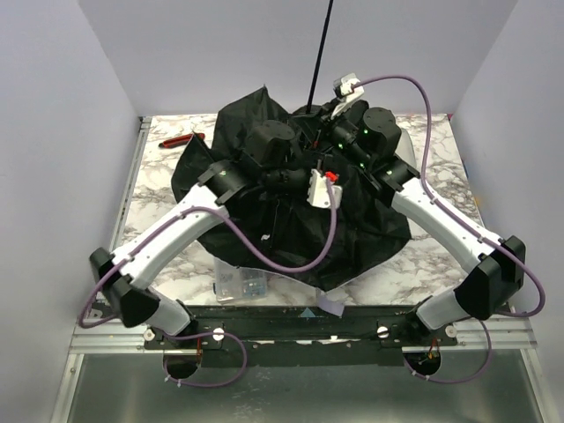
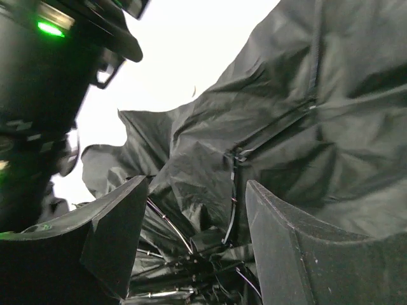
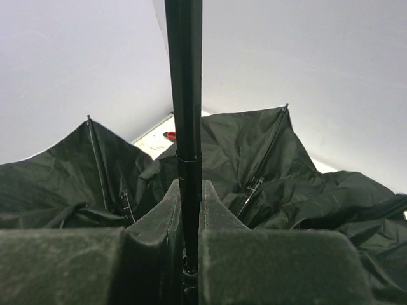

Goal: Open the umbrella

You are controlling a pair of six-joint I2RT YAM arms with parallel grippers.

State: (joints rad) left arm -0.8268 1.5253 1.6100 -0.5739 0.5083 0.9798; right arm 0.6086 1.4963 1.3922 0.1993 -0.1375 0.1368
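Plain pale grey-lilac walls [image 1: 264, 44] close the space on three sides: one beyond the left claw [image 2: 194, 190] and the right claw [image 3: 189, 197], and one out to each side of them. Two walls meet in a corner at the back left. Below the claws lies the counter [image 1: 441, 256], white marble pattern with grey veins. Nearer than the claws a metal rail [image 1: 308, 339] borders it, then a dull grey sheet [image 1: 308, 392]. The light is soft and even.

Even, bright light; blurred close-ups.
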